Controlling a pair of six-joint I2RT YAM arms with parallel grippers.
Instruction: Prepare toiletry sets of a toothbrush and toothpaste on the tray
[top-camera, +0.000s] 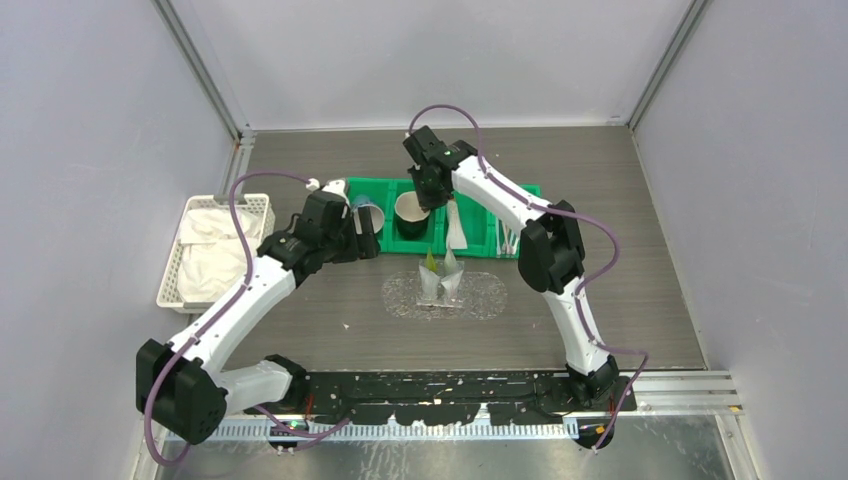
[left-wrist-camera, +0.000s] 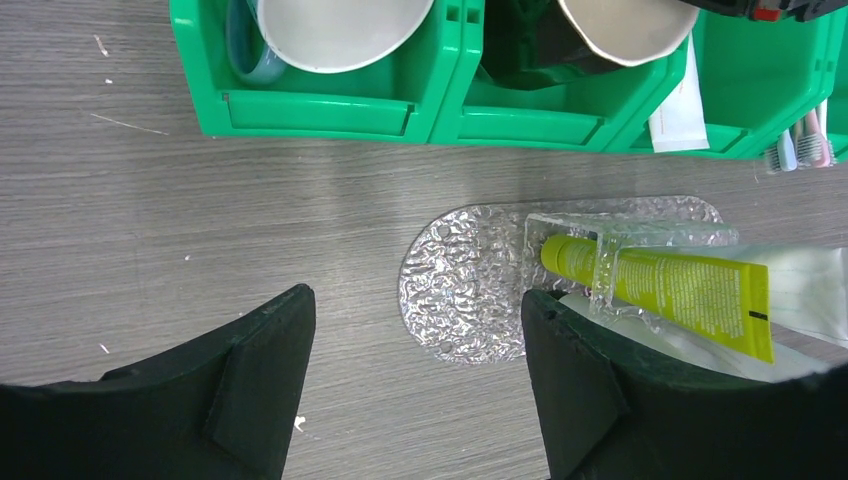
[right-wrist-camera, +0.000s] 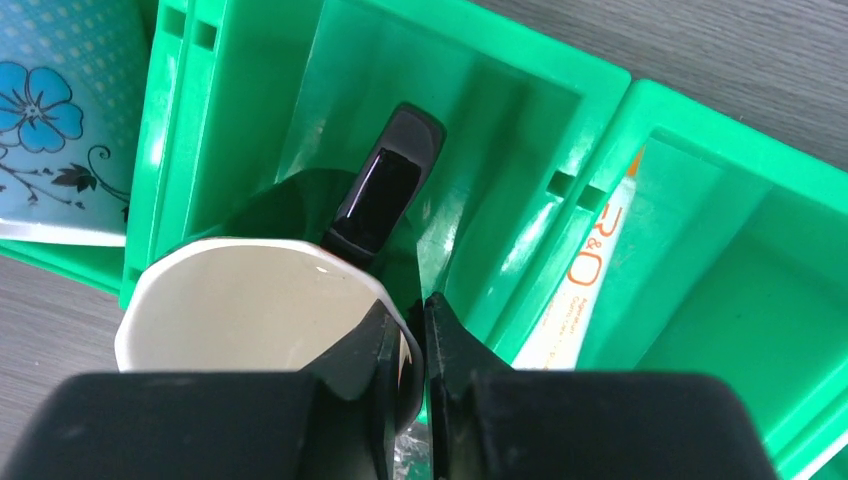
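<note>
From where I stand, everything sits around the green bin (top-camera: 372, 186) at the middle of the table. The tray (left-wrist-camera: 460, 290) lies flat on the table just in front of the bin, on the side nearer the arm bases and about level with its middle compartments. On the tray is a clear holder (top-camera: 440, 275) with a yellow-green tube (left-wrist-camera: 660, 285) and white tubes inside. The tubes stick up from the tray and lean towards the bin.

The right gripper (right-wrist-camera: 412, 310) is down in the bin's second compartment from the left. Its fingers are pinched almost together on the rim of a dark mug (right-wrist-camera: 250, 300) with a pale inside. One finger is inside the rim and the other outside, close to the black handle.

The left gripper (left-wrist-camera: 417, 300) hangs over the table in front of the bin's left half, by the tray's left end. Its fingers are spread wide and hold nothing.

A blue flowered cup (right-wrist-camera: 50, 110) lies in the bin's leftmost compartment. A white tube (right-wrist-camera: 585, 270) lies in the third compartment, right of the mug. Some toothbrushes (left-wrist-camera: 805, 145) lie in the rightmost one. Well to the left of the bin is a white mesh basket (top-camera: 170, 275) with white cloth in it.
</note>
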